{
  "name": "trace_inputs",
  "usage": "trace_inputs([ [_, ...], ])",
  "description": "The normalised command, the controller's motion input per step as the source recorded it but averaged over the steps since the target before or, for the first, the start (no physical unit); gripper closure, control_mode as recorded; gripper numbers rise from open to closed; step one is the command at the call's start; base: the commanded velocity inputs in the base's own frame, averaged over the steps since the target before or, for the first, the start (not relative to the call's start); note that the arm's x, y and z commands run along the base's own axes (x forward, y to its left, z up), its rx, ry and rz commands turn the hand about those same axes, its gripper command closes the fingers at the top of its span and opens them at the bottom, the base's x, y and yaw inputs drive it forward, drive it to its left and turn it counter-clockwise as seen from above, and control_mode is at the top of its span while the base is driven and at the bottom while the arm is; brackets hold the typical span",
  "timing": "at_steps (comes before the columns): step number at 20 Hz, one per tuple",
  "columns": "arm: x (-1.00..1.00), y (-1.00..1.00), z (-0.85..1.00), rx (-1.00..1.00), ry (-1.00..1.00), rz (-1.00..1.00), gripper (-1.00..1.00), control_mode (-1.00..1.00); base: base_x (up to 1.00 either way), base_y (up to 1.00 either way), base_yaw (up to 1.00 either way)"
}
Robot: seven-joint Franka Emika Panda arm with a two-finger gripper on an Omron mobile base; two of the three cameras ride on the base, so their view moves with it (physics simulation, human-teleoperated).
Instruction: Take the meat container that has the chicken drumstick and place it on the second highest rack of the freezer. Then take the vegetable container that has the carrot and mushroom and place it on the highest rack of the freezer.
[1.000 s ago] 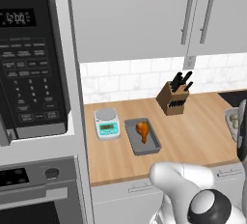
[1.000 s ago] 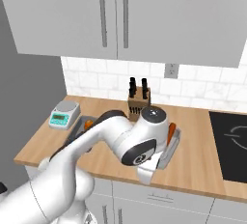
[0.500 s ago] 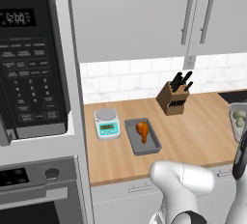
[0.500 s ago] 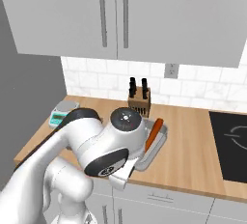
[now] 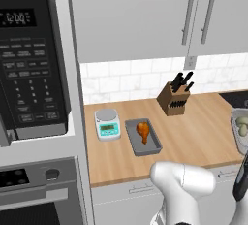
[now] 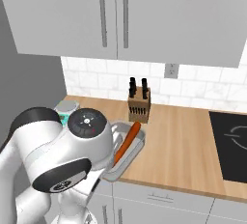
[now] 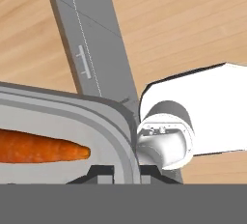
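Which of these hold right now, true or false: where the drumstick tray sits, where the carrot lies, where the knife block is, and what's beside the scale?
1. The chicken drumstick lies in a grey tray on the counter. True.
2. The carrot lies loose on the counter. False: it is in a grey container.
3. The knife block stands by the tiled wall. True.
4. The scale sits right of the drumstick tray in the left base view. False: left of it.

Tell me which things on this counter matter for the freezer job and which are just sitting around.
For the job:
chicken drumstick in its grey meat container
carrot in the vegetable container
mushroom

Just lying about:
kitchen scale
knife block
microwave
stovetop
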Motion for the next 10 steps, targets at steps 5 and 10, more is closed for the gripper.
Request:
trace_inputs([
  [5, -0.25, 0.48, 0.02, -0.01, 0.00, 0.00, 1.00, -1.00, 0.00, 0.00, 0.00],
  [10, 0.00, 0.00, 0.00, 0.00, 0.00, 0.00, 1.00, 1.00, 0.00, 0.01, 0.00],
])
